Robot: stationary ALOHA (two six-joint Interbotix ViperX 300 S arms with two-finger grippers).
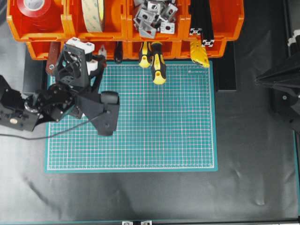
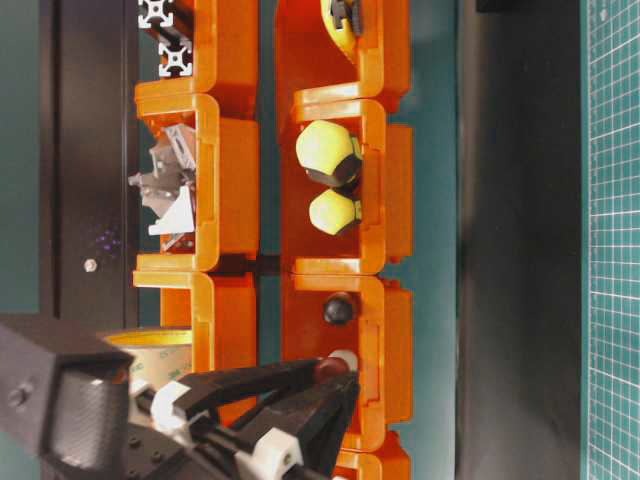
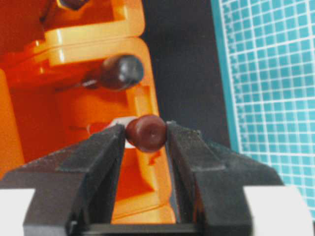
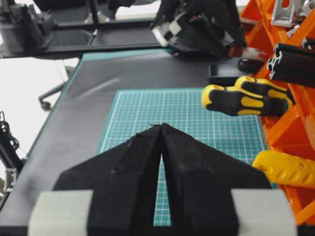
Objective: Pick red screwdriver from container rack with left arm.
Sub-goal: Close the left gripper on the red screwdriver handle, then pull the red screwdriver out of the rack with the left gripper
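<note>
Red screwdriver (image 3: 146, 132) end cap — between left fingers (image 3: 101, 152), both touching

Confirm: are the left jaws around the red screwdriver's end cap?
Yes, the dark red end cap sits between the two black fingers, touching both.

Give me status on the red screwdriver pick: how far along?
Done: left claw has reached the rack, fingers on both sides of the red screwdriver end cap. In hand: claw appears to pinch the cap; firm grip unconfirmed. Left: pull the screwdriver, still sitting in its orange bin, out. Right claw is parked, shut.
</note>
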